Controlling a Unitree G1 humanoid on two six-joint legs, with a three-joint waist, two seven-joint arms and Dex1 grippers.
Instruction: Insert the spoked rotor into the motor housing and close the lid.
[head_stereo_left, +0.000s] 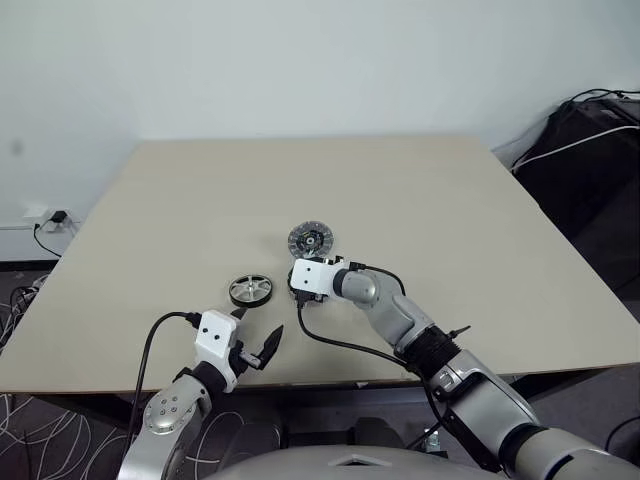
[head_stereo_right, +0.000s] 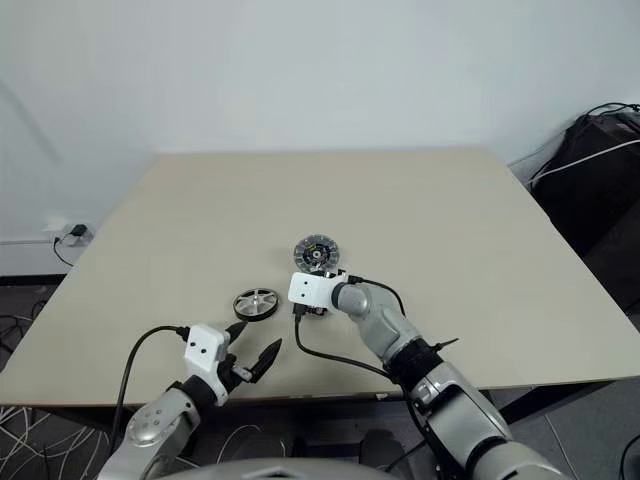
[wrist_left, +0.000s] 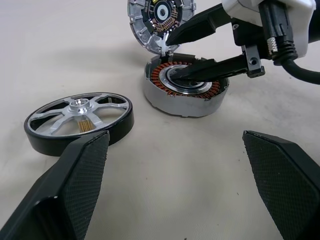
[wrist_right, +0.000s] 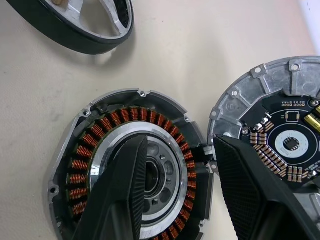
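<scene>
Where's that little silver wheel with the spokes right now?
The spoked rotor lies flat on the table, toward the robot's left of the motor housing and just ahead of the open left gripper.

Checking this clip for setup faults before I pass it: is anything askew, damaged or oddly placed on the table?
Nothing looks damaged or spilled. The motor housing sits flat and open, windings up. The lid is propped on edge against its far side rather than lying flat. The spoked rotor lies flat, apart. The right gripper straddles the housing's wall.
</scene>
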